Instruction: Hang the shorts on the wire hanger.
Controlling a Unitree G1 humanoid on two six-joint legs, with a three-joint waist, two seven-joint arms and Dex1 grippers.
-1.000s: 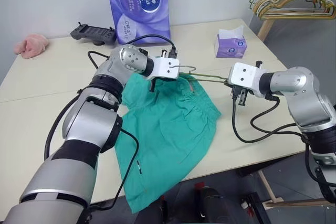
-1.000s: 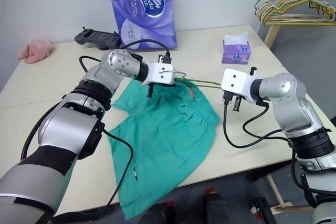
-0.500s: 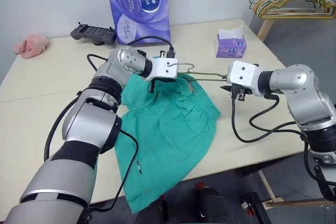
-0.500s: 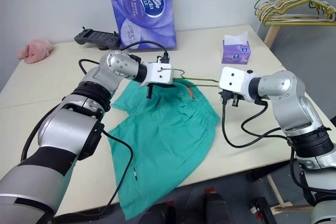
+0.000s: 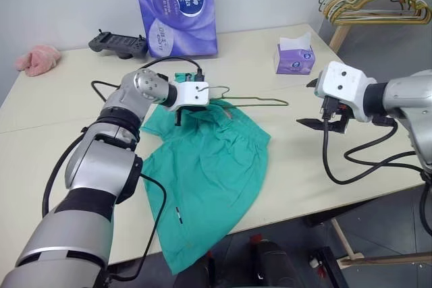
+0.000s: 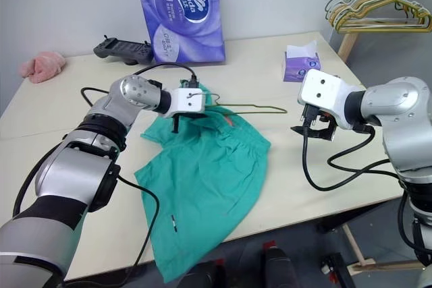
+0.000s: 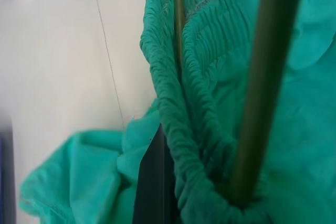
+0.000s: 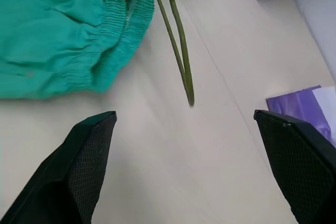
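I see the left gripper closed at the hook end of the wire hanger, though in the head views its white housing covers the fingers, so I can't quite tell whether they pinch wire alone or waistband cloth too. My left wrist view shows the wire running through the gathered elastic waistband of the shorts, with one dark finger right beside the cloth. The shorts lie spread on the table, their lower leg draping over the near edge. The hanger's far tip sticks out past the waistband, bare above the tabletop. The right gripper stands wide open and holds nothing; it hangs near that free tip but apart from it. A tissue box sits beyond, and a purple tissue pack stands at the back.
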